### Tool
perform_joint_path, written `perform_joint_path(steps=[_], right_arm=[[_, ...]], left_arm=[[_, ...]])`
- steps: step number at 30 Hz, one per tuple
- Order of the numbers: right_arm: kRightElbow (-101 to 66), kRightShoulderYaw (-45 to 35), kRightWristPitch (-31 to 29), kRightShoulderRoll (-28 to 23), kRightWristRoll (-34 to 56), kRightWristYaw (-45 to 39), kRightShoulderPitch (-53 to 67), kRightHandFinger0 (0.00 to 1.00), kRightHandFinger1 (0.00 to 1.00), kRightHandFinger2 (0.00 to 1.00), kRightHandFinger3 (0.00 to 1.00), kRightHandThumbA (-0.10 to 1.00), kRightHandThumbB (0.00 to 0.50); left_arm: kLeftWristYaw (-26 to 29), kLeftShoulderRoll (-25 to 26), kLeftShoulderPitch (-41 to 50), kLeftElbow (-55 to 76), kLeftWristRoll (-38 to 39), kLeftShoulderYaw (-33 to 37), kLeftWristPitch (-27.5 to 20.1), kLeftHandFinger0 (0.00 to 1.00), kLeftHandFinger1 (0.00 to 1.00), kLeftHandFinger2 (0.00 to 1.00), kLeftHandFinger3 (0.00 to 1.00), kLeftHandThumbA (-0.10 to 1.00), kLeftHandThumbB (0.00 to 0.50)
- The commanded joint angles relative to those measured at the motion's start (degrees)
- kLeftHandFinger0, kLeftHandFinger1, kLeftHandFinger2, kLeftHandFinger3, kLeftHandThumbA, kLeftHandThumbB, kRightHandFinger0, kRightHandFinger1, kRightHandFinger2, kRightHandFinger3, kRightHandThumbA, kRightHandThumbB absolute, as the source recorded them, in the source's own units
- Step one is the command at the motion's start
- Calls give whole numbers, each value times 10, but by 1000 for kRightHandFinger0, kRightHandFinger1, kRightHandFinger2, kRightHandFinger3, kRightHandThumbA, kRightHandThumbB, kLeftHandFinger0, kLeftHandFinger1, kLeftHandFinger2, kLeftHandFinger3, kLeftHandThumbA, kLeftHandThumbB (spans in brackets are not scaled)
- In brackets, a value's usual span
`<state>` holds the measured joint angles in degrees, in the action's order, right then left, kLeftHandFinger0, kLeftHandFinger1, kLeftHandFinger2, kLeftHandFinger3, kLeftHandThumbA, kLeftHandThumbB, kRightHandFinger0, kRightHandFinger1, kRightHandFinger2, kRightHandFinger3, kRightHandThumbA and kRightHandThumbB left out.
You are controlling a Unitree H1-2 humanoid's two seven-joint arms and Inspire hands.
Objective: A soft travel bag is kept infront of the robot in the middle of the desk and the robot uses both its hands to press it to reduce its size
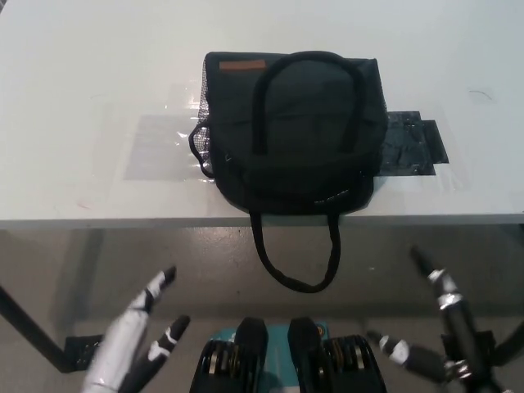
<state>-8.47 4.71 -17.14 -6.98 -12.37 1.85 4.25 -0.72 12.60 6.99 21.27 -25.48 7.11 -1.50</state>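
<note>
The soft travel bag (295,131) lies on the white desk (82,98), near the desk's front edge and roughly centred in the view. The bag is dark, with an orange label (243,65) at its far left corner. One carry handle (307,70) arches over the top panel; a second handle (296,262) hangs over the desk's front edge. Under the bag, clear tape (160,147) shows on the left and a black patch (413,147) on the right.

The left robot hand (139,340) is below the desk edge at lower left, fingers spread, holding nothing. The right robot hand (434,332) is at lower right, fingers spread, holding nothing. Neither robot hand touches the bag.
</note>
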Motion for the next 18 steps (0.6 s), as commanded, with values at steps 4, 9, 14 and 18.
perform_joint_path(steps=[4,9,14,18], right_arm=[[-176,-74,69,-44,4,-8,-99,1000,1000,1000,1000,1000,183],[-186,-86,140,-59,19,-23,-225,1000,1000,1000,1000,1000,224],[-153,-77,200,-60,1,-35,-348,1000,1000,1000,1000,1000,220],[-111,-55,250,-63,-29,-55,-431,1000,1000,1000,1000,1000,265]], left_arm=[[-63,70,-144,188,-67,-70,54,1000,1000,1000,1000,1000,273],[-114,103,-296,185,-40,-76,106,1000,1000,1000,1000,1000,274],[-130,115,-434,117,-90,-60,121,1000,1000,1000,1000,1000,292],[-133,118,-526,36,-112,-43,116,1000,1000,1000,1000,1000,309]])
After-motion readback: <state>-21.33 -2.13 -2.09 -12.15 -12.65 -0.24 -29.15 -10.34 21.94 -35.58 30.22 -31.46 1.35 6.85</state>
